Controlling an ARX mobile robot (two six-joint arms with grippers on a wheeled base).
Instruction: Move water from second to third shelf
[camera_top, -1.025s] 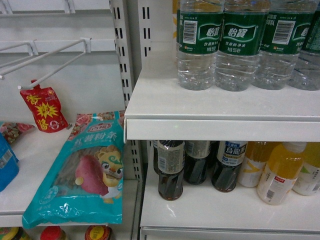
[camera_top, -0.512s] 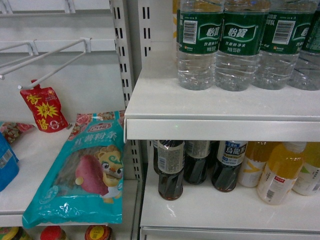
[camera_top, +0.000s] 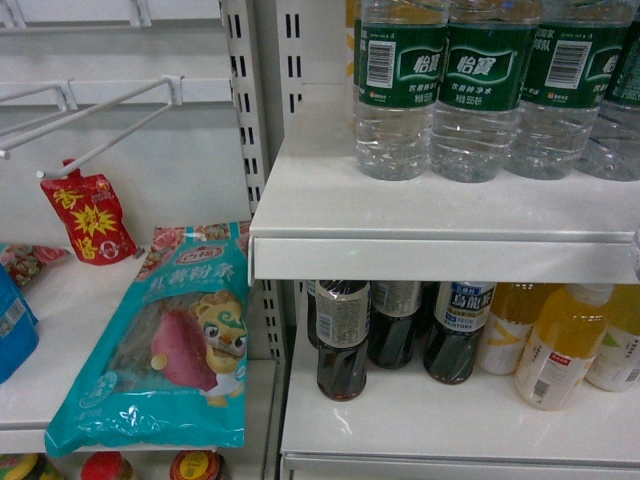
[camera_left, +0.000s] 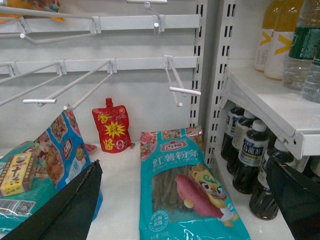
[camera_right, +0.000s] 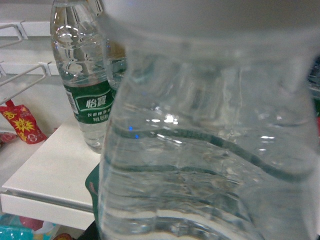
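Water bottle (camera_right: 210, 150): fills my right wrist frame, pressed close.
My right fingers: hidden; grip unknowable.
My left fingers (camera_left: 75, 210): spread, empty.

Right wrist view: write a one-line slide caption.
Clear ribbed water bottle fills the frame up close, another green-labelled bottle standing behind on the white shelf.

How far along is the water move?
Nothing looks placed yet. A clear ribbed plastic water bottle fills the right wrist view, very close to the camera, so the right arm probably has it, though the claw itself is not visible. More green-labelled bottles stand on the white upper shelf. The left claw hangs open beside the shelving, idle. Left: set the bottle down on the third shelf.
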